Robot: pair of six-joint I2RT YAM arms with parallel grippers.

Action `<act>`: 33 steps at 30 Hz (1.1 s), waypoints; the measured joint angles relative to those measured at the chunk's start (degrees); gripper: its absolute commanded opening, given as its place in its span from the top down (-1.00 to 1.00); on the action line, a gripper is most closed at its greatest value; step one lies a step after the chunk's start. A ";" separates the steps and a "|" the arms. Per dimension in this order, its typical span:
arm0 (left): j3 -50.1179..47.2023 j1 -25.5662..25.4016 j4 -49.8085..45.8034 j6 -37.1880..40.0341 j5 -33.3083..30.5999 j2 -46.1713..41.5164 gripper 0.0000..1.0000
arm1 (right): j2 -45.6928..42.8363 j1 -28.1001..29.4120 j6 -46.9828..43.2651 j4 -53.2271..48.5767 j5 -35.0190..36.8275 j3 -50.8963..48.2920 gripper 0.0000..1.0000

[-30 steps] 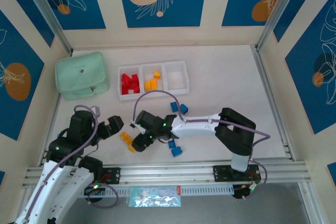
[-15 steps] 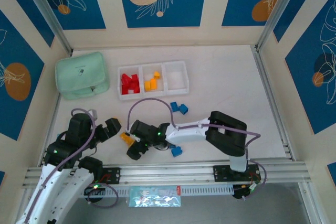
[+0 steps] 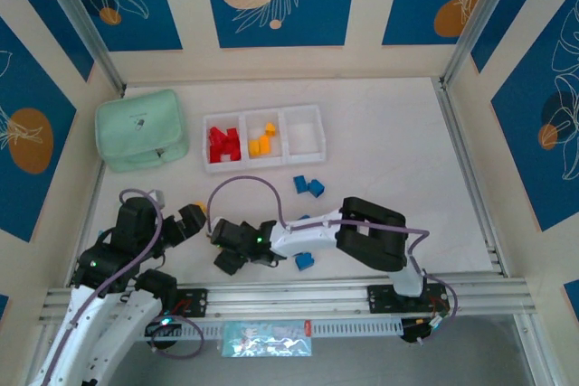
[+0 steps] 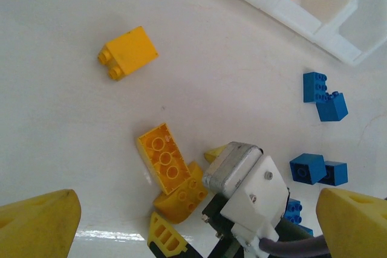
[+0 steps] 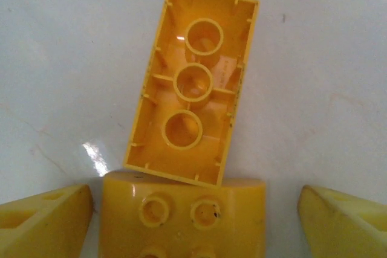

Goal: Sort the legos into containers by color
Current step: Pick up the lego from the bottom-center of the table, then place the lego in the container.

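Observation:
My right gripper (image 5: pixel 193 225) stands open low over the table, straddling a curved yellow lego (image 5: pixel 181 219) with small gaps on both sides. An upturned yellow lego (image 5: pixel 192 83) leans on that one's far edge. From the left wrist, the right gripper (image 4: pixel 192 194) shows around the same curved lego (image 4: pixel 181 194), beside the upturned one (image 4: pixel 162 158). A third yellow lego (image 4: pixel 127 54) lies farther out. My left gripper (image 4: pixel 193 228) hovers open above them, holding nothing. The white tray (image 3: pixel 264 165) holds red legos (image 3: pixel 222 144) on its left and yellow ones (image 3: pixel 262 140) in the middle.
Blue legos lie loose: a pair (image 3: pixel 308 186) below the tray and more (image 3: pixel 304 261) beside the right arm's forearm. A mint green pouch (image 3: pixel 142 128) sits at the back left. The left gripper (image 3: pixel 193 218) and right gripper (image 3: pixel 228 255) are close together.
The right gripper has swung left and toward the near edge, coming down over the yellow legos. The left arm has barely moved.

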 measured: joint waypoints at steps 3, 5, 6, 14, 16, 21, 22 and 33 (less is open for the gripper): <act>0.04 0.00 -0.02 0.02 -0.13 0.00 -0.99 | 0.44 0.42 0.37 -1.18 1.70 0.98 -0.47; 0.07 0.00 0.00 0.00 -0.20 0.00 -0.99 | 0.44 0.66 0.90 -1.49 2.49 1.03 -0.37; 0.07 0.00 0.00 -0.15 -0.20 0.00 -0.99 | 0.44 0.74 1.07 -1.57 2.80 1.03 -0.31; 0.17 0.00 0.04 -0.44 -0.20 0.00 -0.99 | 0.20 0.63 1.97 -2.78 4.81 1.40 -0.03; 0.20 0.00 0.04 -0.44 -0.20 0.00 -0.99 | -0.11 0.33 2.01 -3.39 4.96 1.40 -0.03; 0.50 0.00 0.09 -0.44 -0.15 0.02 -0.99 | -3.43 -1.75 2.56 -5.25 5.16 0.31 -0.02; 0.63 0.00 0.15 -0.42 -0.13 0.07 -0.99 | -4.46 -2.32 2.73 -5.49 5.09 0.00 -0.03; 1.36 0.00 6.16 0.55 2.29 6.14 -0.99 | -14.14 -16.52 2.86 -7.48 2.08 0.66 -0.04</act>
